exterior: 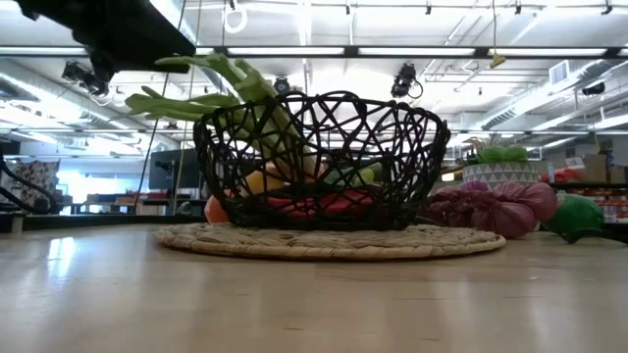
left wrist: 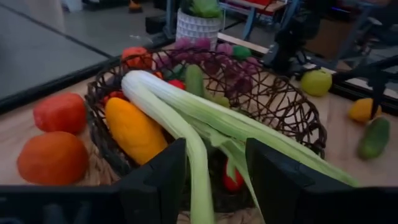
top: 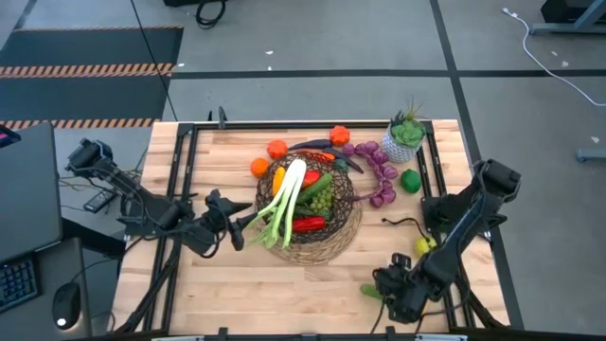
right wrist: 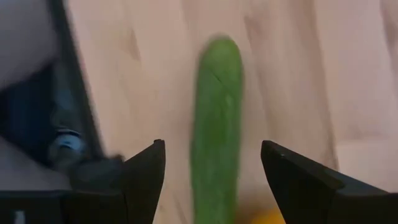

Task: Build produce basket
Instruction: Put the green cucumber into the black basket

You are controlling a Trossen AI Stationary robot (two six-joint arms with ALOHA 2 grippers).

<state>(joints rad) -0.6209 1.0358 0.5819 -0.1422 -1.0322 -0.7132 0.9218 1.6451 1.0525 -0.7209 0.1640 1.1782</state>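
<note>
The dark wire basket [top: 348, 220] [exterior: 324, 157] [left wrist: 283, 102] sits mid-table on its tan wicker base. It holds a yellow piece [left wrist: 134, 130], red peppers, green grapes and a cucumber. The leek [top: 289, 194] [left wrist: 180, 106] lies across the basket, with its leaves hanging over the left rim. My left gripper [top: 242, 222] [left wrist: 214, 152] is open at that rim, with a finger on either side of the leaves. My right gripper [top: 384, 284] [right wrist: 212, 148] is open near the table's near edge. It hovers over a loose cucumber [top: 371, 292] [right wrist: 216, 124] that lies flat on the wood. My left gripper stands open around the leek's green leaf end [left wrist: 198, 177], coming level from the table's left. One leaf runs right beside a finger [left wrist: 158, 183]; I cannot tell whether it touches. The leek rests on the basket's rim and contents.
Oranges and a red piece [top: 276, 149] lie behind the basket's far-left side. Purple grapes [top: 379, 172], a green piece [top: 410, 180] and the white plant pot [top: 405, 140] stand far right. A yellow-green apple [top: 423, 244] lies by the right arm. Black frame rails border the table.
</note>
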